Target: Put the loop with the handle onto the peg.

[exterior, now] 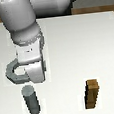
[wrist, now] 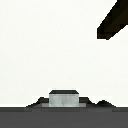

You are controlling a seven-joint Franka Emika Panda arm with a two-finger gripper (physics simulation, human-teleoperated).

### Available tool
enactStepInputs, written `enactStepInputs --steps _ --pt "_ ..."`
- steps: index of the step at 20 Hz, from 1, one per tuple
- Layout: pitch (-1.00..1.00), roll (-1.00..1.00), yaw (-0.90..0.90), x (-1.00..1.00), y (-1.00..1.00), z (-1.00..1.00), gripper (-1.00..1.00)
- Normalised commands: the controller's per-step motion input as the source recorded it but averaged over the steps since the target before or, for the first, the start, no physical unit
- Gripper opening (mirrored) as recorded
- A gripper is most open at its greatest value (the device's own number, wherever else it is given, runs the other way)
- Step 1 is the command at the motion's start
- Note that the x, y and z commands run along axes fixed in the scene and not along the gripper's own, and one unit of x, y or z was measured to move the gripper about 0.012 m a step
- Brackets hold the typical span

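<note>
Exterior view: the arm's white wrist housing hangs low over the white table [exterior: 63, 57], and the gripper [exterior: 31, 76] beneath it is hidden by the housing; its fingers are closed on the loop. The loop with the handle [exterior: 12, 70] shows as a grey ring jutting out from behind the housing on the exterior view's left; it is pinched by the fingers. The peg [exterior: 31, 100], a dark grey upright cylinder, stands just in front of the housing, near the ring but apart from it. A brown wooden block [exterior: 92, 94] stands upright well apart, toward the exterior view's right. Wrist view: a small grey block-like shape [wrist: 63, 98] at the dark edge, unidentified; the brown wooden block [wrist: 114, 22] enters at one corner.
</note>
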Motion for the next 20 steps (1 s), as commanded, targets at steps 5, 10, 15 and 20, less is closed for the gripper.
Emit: enactStepInputs --steps 5,10,15,20 --pt "0.00 0.00 0.00 0.20 0.00 0.00 -1.00" --pt "0.00 0.00 0.00 0.20 0.00 0.20 -1.00" --pt "0.00 0.00 0.00 0.00 0.00 0.40 -1.00" --pt "0.00 0.00 0.00 0.00 0.80 0.00 -1.00"
